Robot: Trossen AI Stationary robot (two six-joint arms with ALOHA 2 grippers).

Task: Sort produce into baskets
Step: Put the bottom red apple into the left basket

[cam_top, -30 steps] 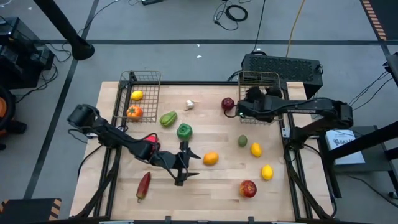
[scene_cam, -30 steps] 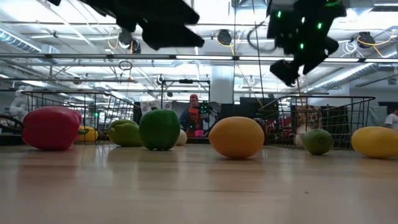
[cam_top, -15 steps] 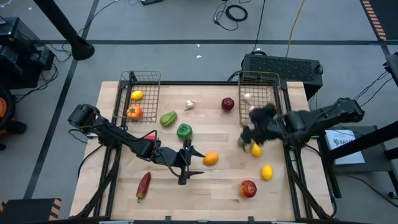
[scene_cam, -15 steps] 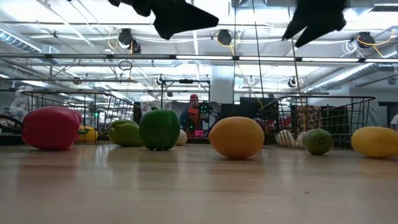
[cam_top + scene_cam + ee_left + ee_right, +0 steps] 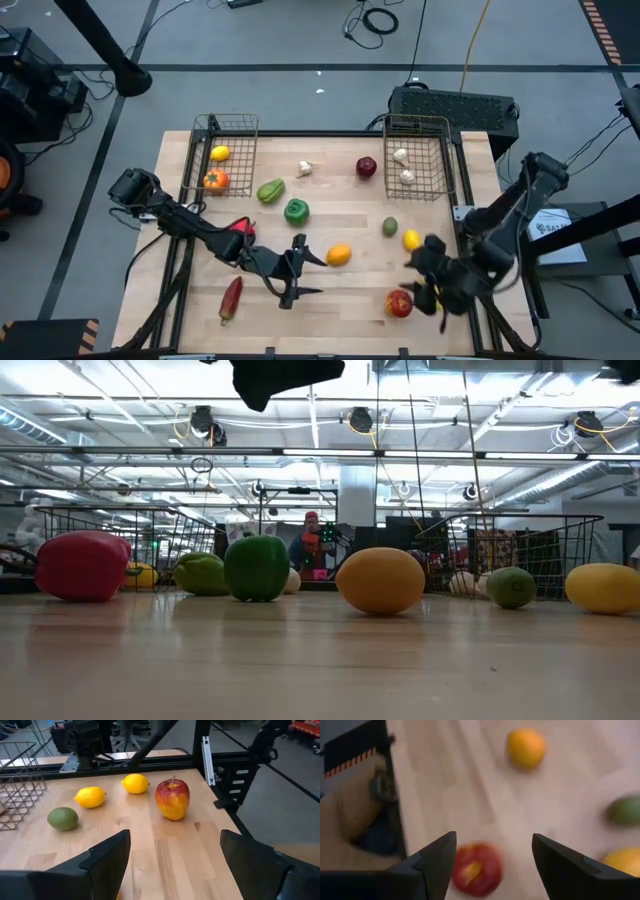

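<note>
Red apple (image 5: 398,303) is sitting near the front right of the desk (image 5: 330,295), with one lemon (image 5: 429,277) just beside it toward the back and a second lemon (image 5: 411,240) and a small green fruit (image 5: 389,227) beyond that. The right hand (image 5: 432,290) is hovering right over the apple's outer side, fingers spread and grasping nothing; its wrist view is showing the apple (image 5: 477,869) between and ahead of the two fingers. The orange (image 5: 339,254) is lying mid-desk, and the left hand (image 5: 297,268) is waiting just beside it, released wide, empty. Green pepper (image 5: 296,210), a paler green piece (image 5: 270,190), garlic (image 5: 304,168) and a dark red fruit (image 5: 366,167) are still loose farther back; a chili (image 5: 231,296) is lying at the front left. The left basket (image 5: 228,157) is holding a lemon and an orange-red piece; the right basket (image 5: 417,160) is holding two white garlic pieces. Risk as I judge it: the apple is round and the nearest lemon is crowding it, so an off-centre close could be pinching the edge and rolling the apple toward the desk's front rim, or knocking the lemon away.
</note>
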